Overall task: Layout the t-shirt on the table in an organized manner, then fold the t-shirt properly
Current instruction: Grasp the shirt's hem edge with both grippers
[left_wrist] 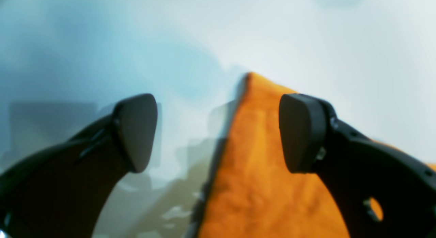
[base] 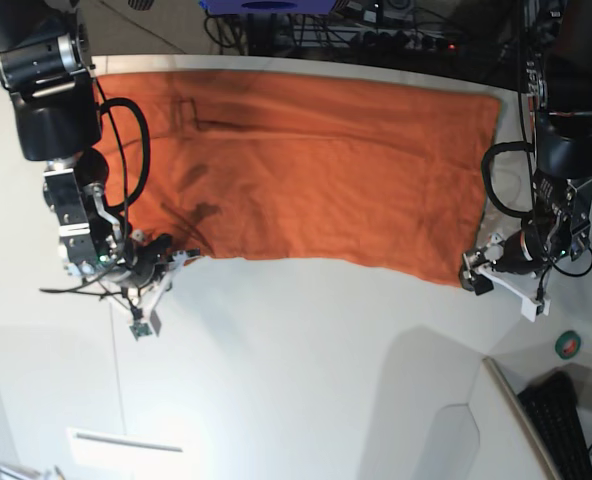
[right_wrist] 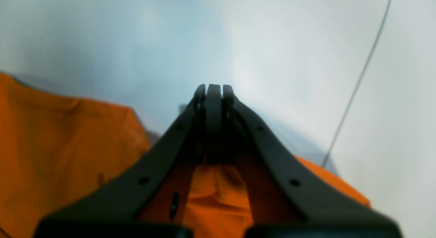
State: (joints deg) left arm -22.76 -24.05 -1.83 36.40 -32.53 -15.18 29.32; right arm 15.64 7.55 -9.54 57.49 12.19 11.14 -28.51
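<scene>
t-shirt [left_wrist: 265, 169] corner lies between the spread left gripper [left_wrist: 218, 132] pads.

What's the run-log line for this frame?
phase: layout | t-shirt: spread on table | left gripper: open at shirt corner | right gripper: shut, holding shirt, at opposite edge

Right gripper [right_wrist: 214, 91] at centre, dark jaws pressed together with tips toward twelve o'clock, orange t-shirt [right_wrist: 58, 146] spreading from nine to seven o'clock and bunched beneath the jaws at six, white table [right_wrist: 289, 50] beyond, thin dark seam line [right_wrist: 361, 74] curving toward one o'clock
</scene>
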